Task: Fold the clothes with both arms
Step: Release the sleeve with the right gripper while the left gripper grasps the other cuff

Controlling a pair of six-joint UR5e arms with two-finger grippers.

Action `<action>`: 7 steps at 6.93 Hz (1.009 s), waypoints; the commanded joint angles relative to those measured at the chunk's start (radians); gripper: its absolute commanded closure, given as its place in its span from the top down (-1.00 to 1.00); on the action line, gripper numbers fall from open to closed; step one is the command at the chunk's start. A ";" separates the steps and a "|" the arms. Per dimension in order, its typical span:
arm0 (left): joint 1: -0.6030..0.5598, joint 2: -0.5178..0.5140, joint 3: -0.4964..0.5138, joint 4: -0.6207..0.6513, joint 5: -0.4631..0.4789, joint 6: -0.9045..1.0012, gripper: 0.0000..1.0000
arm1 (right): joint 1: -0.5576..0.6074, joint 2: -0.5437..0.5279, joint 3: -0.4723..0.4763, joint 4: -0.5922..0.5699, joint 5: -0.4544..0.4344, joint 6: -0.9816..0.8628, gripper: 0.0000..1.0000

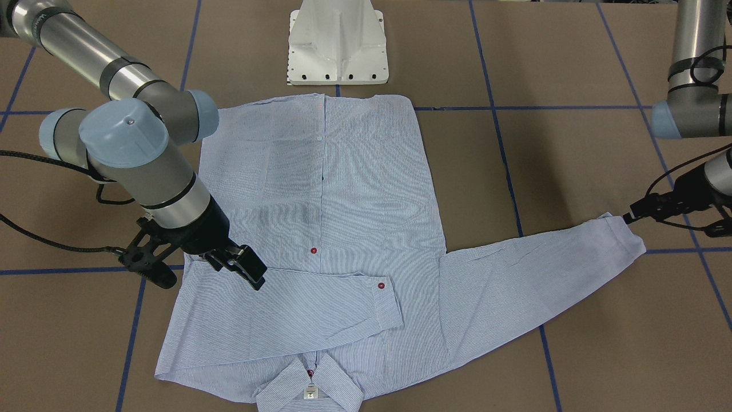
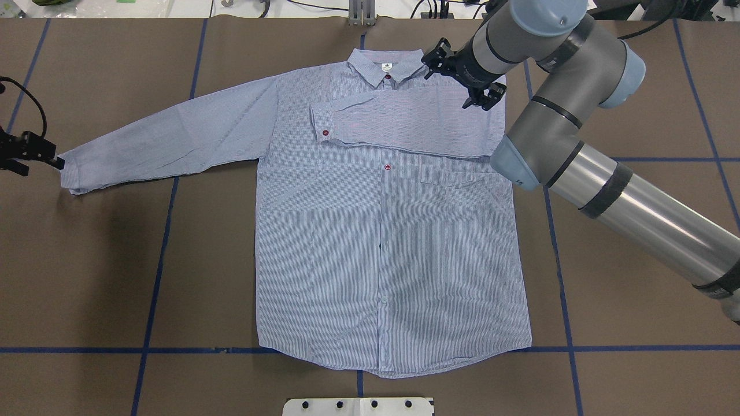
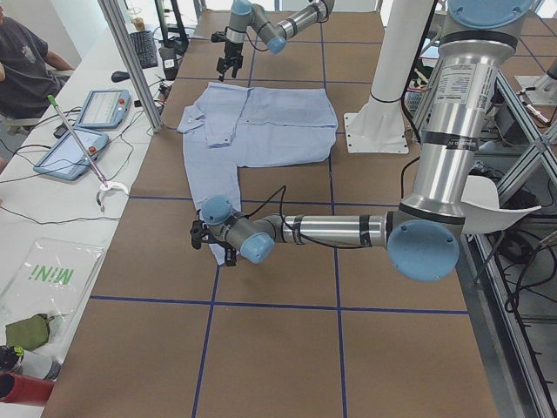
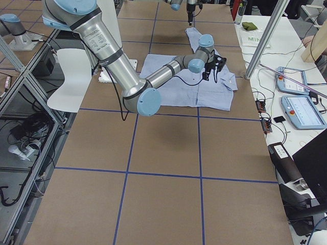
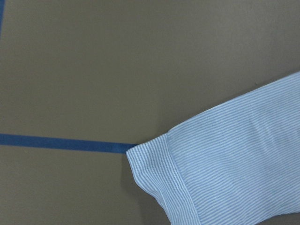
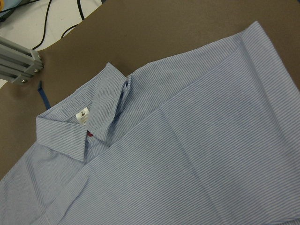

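Observation:
The light blue striped shirt (image 1: 354, 200) (image 2: 381, 242) lies flat, front up, collar (image 2: 384, 66) on the far side from the robot. One sleeve (image 2: 404, 121) is folded across the chest, cuff button showing. The other sleeve (image 2: 162, 138) stretches out flat to the robot's left. My right gripper (image 2: 462, 81) (image 1: 200, 272) hovers open and empty over the shoulder beside the collar. My left gripper (image 2: 56, 163) (image 1: 629, 218) is low at the end of the outstretched sleeve, its tips still wide open at the cuff's corner (image 5: 159, 173). The wrist views show no fingers.
The white pedestal base (image 1: 337, 46) (image 2: 358, 406) stands just beyond the shirt's hem. Blue tape lines (image 2: 156, 271) grid the brown table. An aluminium post (image 3: 130, 61) and an operator's side table with tablets (image 3: 87, 131) lie past the collar side.

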 commanded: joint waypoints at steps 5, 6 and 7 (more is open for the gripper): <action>0.032 -0.001 0.038 -0.050 0.001 -0.015 -0.07 | 0.003 -0.046 0.043 0.002 -0.009 -0.002 1.00; 0.032 -0.001 0.040 -0.050 0.001 -0.013 -0.14 | 0.003 -0.053 0.051 0.003 -0.007 -0.002 1.00; 0.032 -0.007 0.038 -0.050 0.001 -0.013 -0.20 | 0.006 -0.055 0.056 0.002 -0.009 -0.002 1.00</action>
